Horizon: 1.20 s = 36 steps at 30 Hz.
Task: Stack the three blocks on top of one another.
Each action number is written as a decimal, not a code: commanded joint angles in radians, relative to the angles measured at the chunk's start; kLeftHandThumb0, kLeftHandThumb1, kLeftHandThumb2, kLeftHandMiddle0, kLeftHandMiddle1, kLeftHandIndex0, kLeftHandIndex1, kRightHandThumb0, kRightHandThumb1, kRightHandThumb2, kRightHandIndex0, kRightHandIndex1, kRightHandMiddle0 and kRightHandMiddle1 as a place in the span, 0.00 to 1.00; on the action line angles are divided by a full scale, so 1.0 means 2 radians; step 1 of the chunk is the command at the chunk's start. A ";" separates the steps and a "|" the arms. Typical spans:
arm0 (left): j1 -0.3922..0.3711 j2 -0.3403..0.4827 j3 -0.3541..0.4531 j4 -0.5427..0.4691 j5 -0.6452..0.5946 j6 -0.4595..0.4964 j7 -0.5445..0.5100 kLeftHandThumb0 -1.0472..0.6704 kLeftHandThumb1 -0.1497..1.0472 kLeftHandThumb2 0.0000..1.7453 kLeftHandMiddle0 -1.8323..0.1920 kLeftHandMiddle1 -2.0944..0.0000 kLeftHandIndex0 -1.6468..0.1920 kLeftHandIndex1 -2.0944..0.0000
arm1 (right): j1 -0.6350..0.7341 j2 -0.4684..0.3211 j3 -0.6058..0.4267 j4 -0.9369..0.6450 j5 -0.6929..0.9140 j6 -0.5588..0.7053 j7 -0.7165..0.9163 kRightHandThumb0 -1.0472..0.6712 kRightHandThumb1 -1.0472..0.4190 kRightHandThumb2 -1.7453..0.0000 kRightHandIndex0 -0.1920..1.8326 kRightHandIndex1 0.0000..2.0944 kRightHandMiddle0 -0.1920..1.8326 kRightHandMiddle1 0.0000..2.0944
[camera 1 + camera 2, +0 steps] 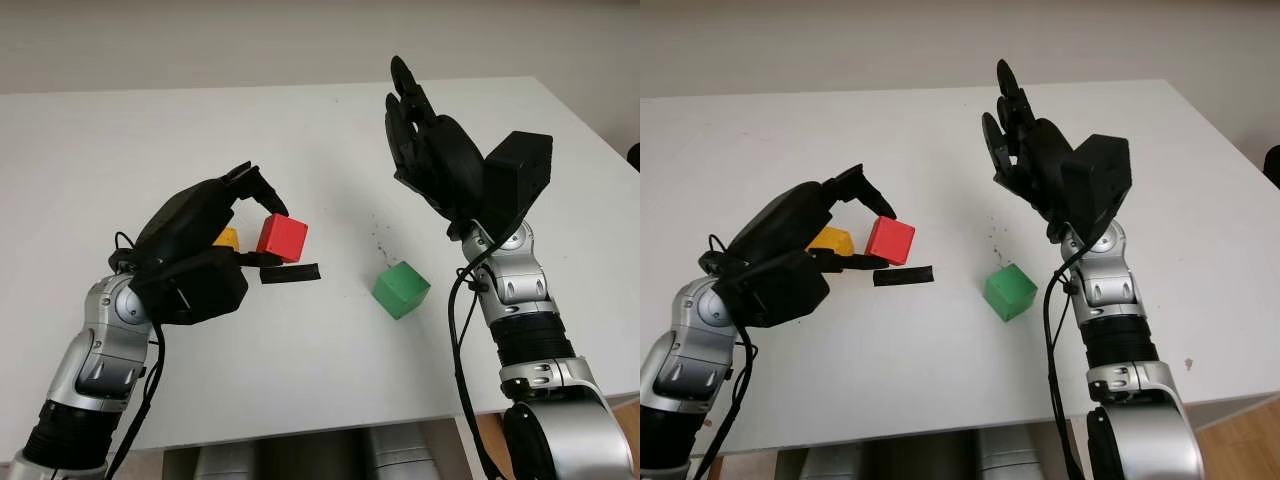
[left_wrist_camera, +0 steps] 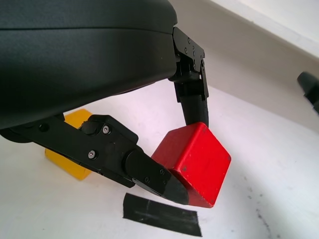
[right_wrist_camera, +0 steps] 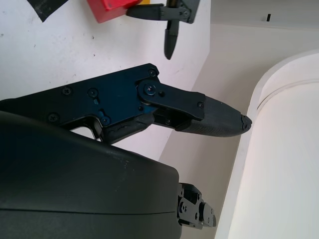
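So nothing is stacked yet, as far as can be judged. All three blocks are apart from each other's tops, and only the yellow and green ones are on the white table (image 1: 300,380).

The red block (image 1: 282,237) is pinched by the left hand (image 1: 215,245), left of the middle of the table. In the left wrist view one finger is pressed on the block's far side and another finger (image 2: 149,174) on its near lower edge, so it counts as gripped. The block looks tilted and is lifted well clear of the table. A strip of black tape (image 1: 290,274) is stuck on the table just on the near side of it.

The yellow block (image 1: 227,238) is seen just left of the red one, partly hidden behind the left hand, sitting on the table. It's probably meant as the base, but that's a guess.

The green block (image 1: 401,289) is left untouched, well off to the right of the red one, nearer the front edge.

The right hand (image 1: 425,140) is held up in the air on the right side, above and beyond the green block, open, with nothing in it.

So roughly: first pick is underway, zero placements done. Red needs to be set on another block, then the third one added on top.
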 commanded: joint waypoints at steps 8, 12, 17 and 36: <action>-0.014 -0.002 -0.029 0.031 0.005 -0.024 0.014 0.42 0.99 0.03 0.88 0.97 0.71 0.29 | 0.001 0.001 0.000 -0.009 0.001 0.001 -0.001 0.20 0.00 0.62 0.00 0.01 0.00 0.01; -0.014 -0.005 -0.038 0.037 0.008 -0.022 0.017 0.43 0.98 0.03 0.88 0.98 0.71 0.29 | 0.002 0.002 0.001 -0.011 0.001 0.004 -0.002 0.20 0.00 0.62 0.00 0.01 0.00 0.00; -0.016 -0.006 -0.045 0.041 0.018 -0.017 0.020 0.43 0.98 0.03 0.88 0.97 0.72 0.30 | 0.004 0.002 0.000 -0.012 0.001 0.002 -0.004 0.19 0.00 0.63 0.00 0.01 0.00 0.01; -0.017 -0.006 -0.070 0.035 0.111 0.009 0.053 0.43 0.97 0.03 0.87 0.97 0.70 0.37 | 0.008 0.003 -0.001 -0.016 0.006 0.002 0.002 0.20 0.00 0.62 0.00 0.01 0.00 0.00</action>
